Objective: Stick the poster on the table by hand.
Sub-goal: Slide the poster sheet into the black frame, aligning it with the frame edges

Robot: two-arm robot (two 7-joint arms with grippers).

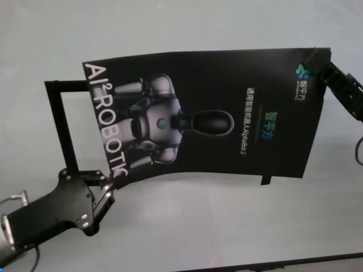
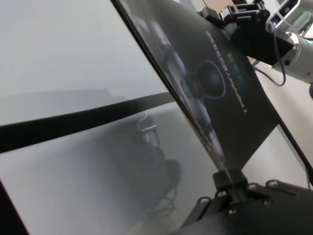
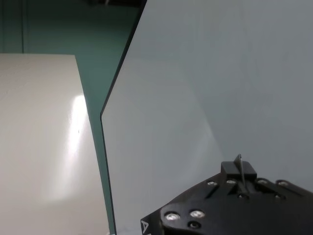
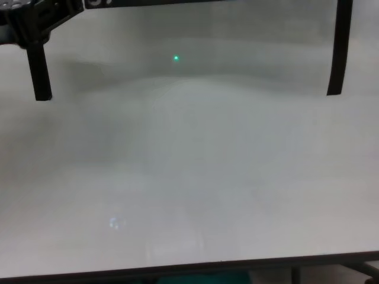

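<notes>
The poster [image 1: 227, 124], a black sheet with a grey-white robot picture and white lettering, hangs in the air above the white table [image 1: 181, 232], bowed along its near edge. My left gripper [image 1: 109, 184] is shut on its near left corner; in the left wrist view the poster [image 2: 230, 93] runs edge-on into the left gripper [image 2: 230, 182]. At the far right corner my right gripper [image 1: 319, 67] is shut on the poster. The right wrist view shows a thin poster edge pinched in the right gripper [image 3: 239, 177], over the table [image 3: 220, 73].
Narrow black strips lie on the table, partly hidden by the poster: one [image 4: 40, 71] on the left and one [image 4: 339, 47] on the right. The table's dark front edge [image 4: 189, 269] lies near me. Beyond its side edge are teal floor [image 3: 93, 73] and a cream surface [image 3: 39, 137].
</notes>
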